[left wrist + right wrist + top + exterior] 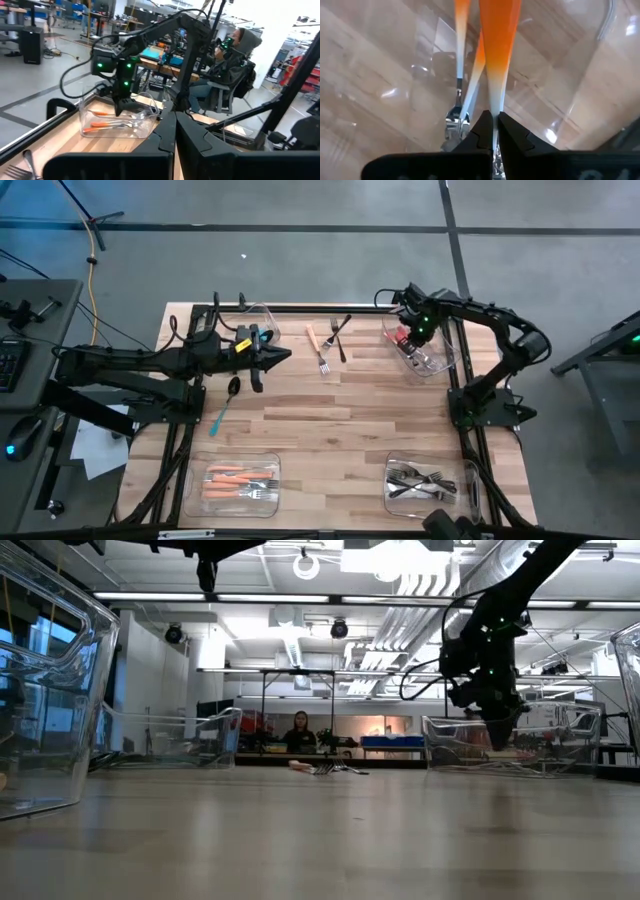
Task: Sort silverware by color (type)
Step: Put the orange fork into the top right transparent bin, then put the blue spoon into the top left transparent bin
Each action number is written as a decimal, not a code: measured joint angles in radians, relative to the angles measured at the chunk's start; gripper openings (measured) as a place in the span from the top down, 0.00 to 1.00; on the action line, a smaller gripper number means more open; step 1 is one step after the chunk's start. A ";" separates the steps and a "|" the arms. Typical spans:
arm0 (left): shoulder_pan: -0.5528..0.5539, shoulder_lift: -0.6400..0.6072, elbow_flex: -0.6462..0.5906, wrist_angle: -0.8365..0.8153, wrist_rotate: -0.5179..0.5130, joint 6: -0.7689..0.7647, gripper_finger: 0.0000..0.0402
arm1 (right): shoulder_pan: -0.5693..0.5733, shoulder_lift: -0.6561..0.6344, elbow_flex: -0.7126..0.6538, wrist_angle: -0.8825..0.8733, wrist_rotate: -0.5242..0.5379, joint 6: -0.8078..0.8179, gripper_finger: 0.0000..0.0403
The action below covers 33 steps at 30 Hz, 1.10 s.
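My right gripper [413,340] points down into the clear bin [445,363] at the table's far right and is shut on a red-orange-handled piece of silverware [499,35]. Two more red-orange-handled pieces [470,70] lie on that bin's floor. Near the far edge, loose on the wood, lie an orange-handled piece [313,337] and two dark forks [338,335]. A teal-handled spoon [224,406] lies flat at the left. My left gripper [284,358] hangs level above the table, shut and empty. My right gripper pinches the piece's thin pale neck [494,114], where the red-orange handle tapers off, between its two fingers. The fingers come from above, pointing down. The handle sticks out sideways from the fingertips, above the pieces that lie in the bin.
A clear bin [262,312] stands at the far left, by the left arm. The near-left bin [215,472] holds orange-handled pieces and the near-right bin [470,480] holds dark forks. Bare wood lies in the table's middle. A person sits beyond the table.
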 joint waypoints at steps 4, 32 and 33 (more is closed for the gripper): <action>0.000 0.000 0.000 0.000 -0.011 0.000 1.00 | -0.013 0.000 -0.011 0.025 0.000 0.038 1.00; 0.000 0.000 0.000 0.001 -0.011 0.000 1.00 | -0.013 0.000 -0.009 0.033 0.002 0.065 0.62; 0.000 0.000 0.000 0.001 -0.011 0.000 1.00 | -0.013 -0.001 -0.009 0.026 0.002 0.059 0.62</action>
